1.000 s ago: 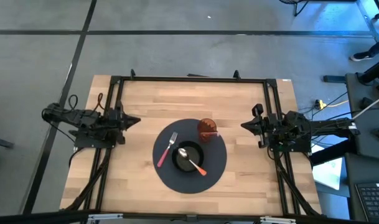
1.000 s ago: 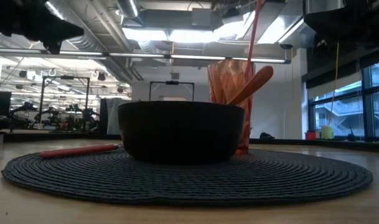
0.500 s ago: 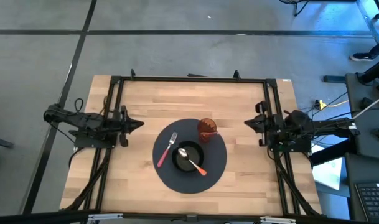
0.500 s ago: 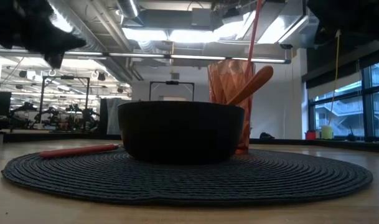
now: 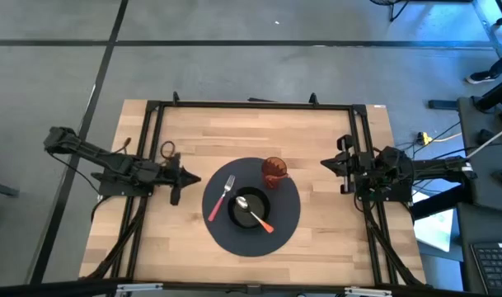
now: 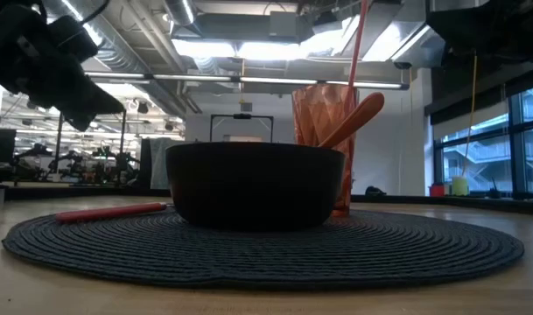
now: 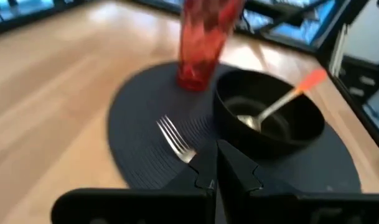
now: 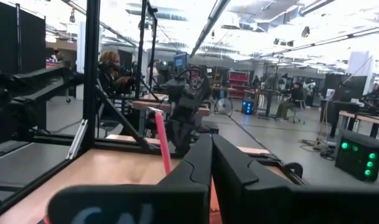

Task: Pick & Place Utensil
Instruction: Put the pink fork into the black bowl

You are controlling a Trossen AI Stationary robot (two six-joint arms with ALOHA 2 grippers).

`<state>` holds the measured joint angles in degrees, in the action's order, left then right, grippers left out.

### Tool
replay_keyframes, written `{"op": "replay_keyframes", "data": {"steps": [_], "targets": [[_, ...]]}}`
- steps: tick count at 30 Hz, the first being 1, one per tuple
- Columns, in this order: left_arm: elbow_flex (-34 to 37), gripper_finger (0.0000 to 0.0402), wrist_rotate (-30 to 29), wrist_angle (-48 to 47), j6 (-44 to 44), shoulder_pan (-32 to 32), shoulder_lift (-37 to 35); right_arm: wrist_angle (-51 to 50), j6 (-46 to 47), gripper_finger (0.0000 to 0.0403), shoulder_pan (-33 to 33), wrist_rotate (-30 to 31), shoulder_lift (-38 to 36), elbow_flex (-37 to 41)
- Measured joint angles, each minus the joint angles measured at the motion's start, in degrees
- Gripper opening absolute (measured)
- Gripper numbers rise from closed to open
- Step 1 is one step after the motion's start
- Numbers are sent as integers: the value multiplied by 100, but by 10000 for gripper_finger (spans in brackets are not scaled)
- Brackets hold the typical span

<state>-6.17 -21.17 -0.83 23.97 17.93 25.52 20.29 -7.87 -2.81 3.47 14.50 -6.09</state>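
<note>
1. Left claw [image 5: 187, 176] shut, empty, just left of round dark woven placemat [image 5: 288, 223].
2. Right claw [image 5: 326, 165] shut, empty, right of placemat.
3. Pink-handled metal fork [image 5: 221, 198] flat on placemat, beside black bowl [image 5: 244, 218] holding orange-handled spoon [image 5: 255, 213].

The whole table [image 5: 316, 132] is seen from directly overhead, while the bowl [image 6: 255, 184] is viewed closely at tabletop level; both views share it

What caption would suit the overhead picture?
Left hand, shut, reaches toward a fork on a dark mat; right hand waits.
</note>
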Motion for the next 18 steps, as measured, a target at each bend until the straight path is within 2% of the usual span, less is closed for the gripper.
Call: {"op": "replay_keyframes", "data": {"steps": [5,12,15,18], "targets": [[-44,3,444,729,127,121,1129,120,-261,10,0,214,0,0],[-62,4,443,2027,857,216,2537,367,-472,10,0,1122,0,0],[-385,4,390,1922,1024,260,3105,558,-689,10,2,1479,0,0],[-850,4,636,1536,780,302,3603,783,-1000,10,2,1613,-2,0]]}}
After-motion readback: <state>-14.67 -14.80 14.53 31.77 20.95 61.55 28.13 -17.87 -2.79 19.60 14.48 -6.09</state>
